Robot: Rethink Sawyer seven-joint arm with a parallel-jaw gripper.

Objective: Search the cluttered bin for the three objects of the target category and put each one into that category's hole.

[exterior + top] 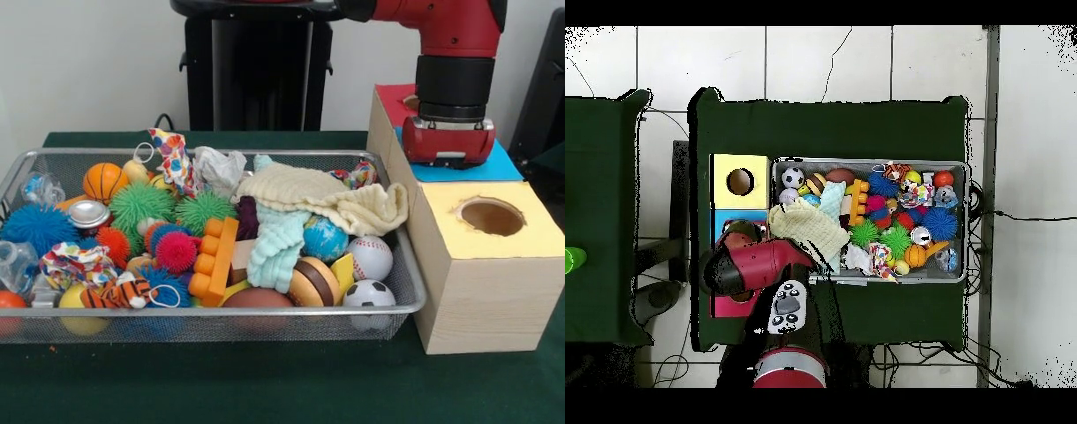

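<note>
While tool (448,146) hangs over the box's blue section, grip state can't tell, silver can (88,213) sits in bin (402,281) far off; sorting looks unfinished.

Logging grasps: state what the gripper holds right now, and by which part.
Cannot be told. The arm hangs over the blue panel of the box, beside the bin, and hides its own gripper in both views.

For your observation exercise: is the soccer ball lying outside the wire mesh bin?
No; the soccer ball lies inside the wire mesh bin, at its front corner nearest the wooden box.
</note>
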